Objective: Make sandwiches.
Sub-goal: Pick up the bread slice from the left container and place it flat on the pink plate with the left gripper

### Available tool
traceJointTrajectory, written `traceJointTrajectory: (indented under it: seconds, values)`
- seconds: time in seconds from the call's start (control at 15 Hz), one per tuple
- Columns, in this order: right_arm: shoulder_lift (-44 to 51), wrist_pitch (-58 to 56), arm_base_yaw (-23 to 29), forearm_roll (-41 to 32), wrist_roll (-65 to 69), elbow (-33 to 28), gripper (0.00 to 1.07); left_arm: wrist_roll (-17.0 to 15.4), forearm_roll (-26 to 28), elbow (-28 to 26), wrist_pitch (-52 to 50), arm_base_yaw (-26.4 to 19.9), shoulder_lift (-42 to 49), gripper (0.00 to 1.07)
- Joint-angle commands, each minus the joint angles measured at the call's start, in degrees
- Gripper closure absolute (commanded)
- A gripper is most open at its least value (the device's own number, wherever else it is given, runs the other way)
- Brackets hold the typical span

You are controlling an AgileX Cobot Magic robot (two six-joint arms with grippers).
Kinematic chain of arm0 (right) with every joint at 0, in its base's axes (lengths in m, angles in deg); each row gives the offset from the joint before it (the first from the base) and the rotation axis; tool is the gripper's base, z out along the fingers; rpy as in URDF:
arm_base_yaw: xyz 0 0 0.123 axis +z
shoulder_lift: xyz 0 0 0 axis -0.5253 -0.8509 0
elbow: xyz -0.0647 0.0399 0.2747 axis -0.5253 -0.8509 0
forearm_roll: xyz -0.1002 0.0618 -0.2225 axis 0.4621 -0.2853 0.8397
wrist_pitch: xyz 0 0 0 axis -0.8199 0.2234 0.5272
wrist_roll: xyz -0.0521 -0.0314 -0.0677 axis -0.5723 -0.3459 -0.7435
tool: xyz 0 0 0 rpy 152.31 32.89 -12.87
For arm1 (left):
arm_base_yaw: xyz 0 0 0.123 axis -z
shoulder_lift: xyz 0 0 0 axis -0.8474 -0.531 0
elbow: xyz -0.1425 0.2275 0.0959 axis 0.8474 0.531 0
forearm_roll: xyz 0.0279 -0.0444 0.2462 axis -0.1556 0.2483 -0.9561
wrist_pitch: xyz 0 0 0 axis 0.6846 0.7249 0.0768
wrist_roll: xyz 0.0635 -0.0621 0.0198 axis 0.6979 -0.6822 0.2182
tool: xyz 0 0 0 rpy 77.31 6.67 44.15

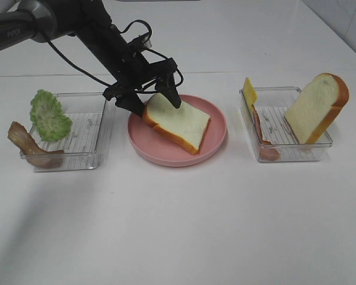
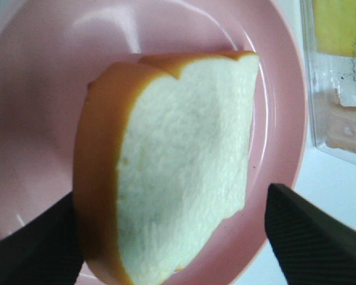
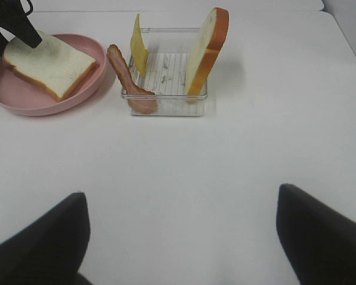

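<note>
One bread slice (image 1: 178,122), cream-white with an orange-brown crust, lies flat on the round pink plate (image 1: 166,155) at the table's middle. My left gripper (image 1: 154,102) stands open over the slice's back-left end, one finger on each side of it. In the left wrist view the bread slice (image 2: 184,172) fills the space between the fingers (image 2: 314,237), and a gap shows beside the right one. My right gripper (image 3: 181,193) is open above bare table, with nothing between its fingers. Another bread slice (image 1: 317,107) leans upright in the right tray (image 1: 285,155).
The right tray also holds a yellow cheese slice (image 1: 249,92) and a pink ham strip (image 1: 261,133) propped on its left wall. A clear left tray (image 1: 83,163) carries green lettuce (image 1: 47,116) and a brown bacon strip (image 1: 29,145) hanging over its corner.
</note>
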Motion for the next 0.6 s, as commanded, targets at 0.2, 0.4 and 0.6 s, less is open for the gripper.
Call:
traceJointTrajectory:
  seconds: [0.2,0.4,0.6]
  values:
    - [0.6,0.5,-0.2,-0.1,0.5,-0.1,0.27,-3.5,-10.6,-6.4,3.9,3.1,0.1,0.29]
    - [0.6,0.5,-0.2,-0.1,0.5,-0.1,0.27,-4.9,-12.7,-6.4,3.9,5.2,0.0,0.29]
    - [0.6,0.5,-0.2,-0.1,0.5,-0.1,0.27,-5.9,-17.4,-6.4,3.9,6.1,1.4,0.29]
